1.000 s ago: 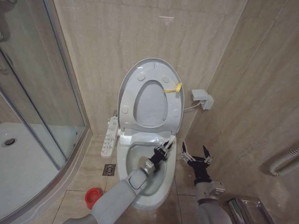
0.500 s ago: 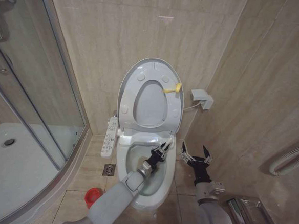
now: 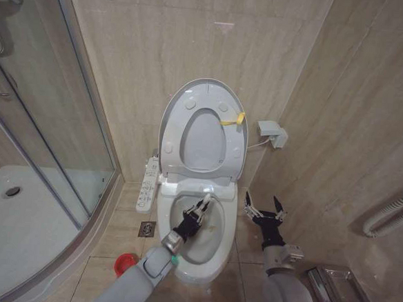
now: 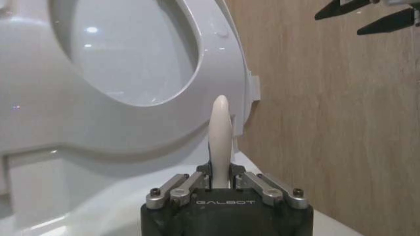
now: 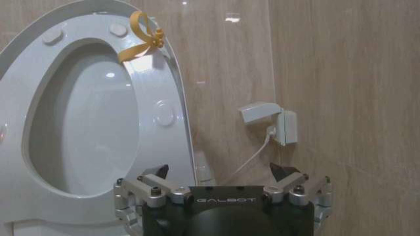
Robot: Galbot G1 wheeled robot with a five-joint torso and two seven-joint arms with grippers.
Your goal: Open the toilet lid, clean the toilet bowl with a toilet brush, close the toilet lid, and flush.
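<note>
The toilet lid (image 3: 202,141) stands raised against the back wall, with a yellow tag (image 3: 234,119) at its edge and the seat ring (image 3: 174,146) raised with it. Below, the white toilet bowl (image 3: 216,238) is uncovered. My left gripper (image 3: 199,207) hangs over the bowl's middle, shut on the toilet brush's thin white handle (image 4: 220,132); the bristle head is hidden. In the left wrist view the left gripper (image 4: 220,178) points at the raised lid (image 4: 125,49). My right gripper (image 3: 265,211) is open beside the bowl's right rim, and the right wrist view shows this gripper (image 5: 222,173) holding nothing.
A red holder cup (image 3: 125,265) sits on the floor left of the toilet, near a floor drain (image 3: 147,228). The control panel (image 3: 147,184) juts out at the bowl's left. The glass shower enclosure (image 3: 43,147) fills the left. A wall socket (image 3: 272,133) and a metal tray (image 3: 340,292) are on the right.
My left gripper has carried the brush handle from the bowl's right rim leftward toward its middle. The right arm has not moved.
</note>
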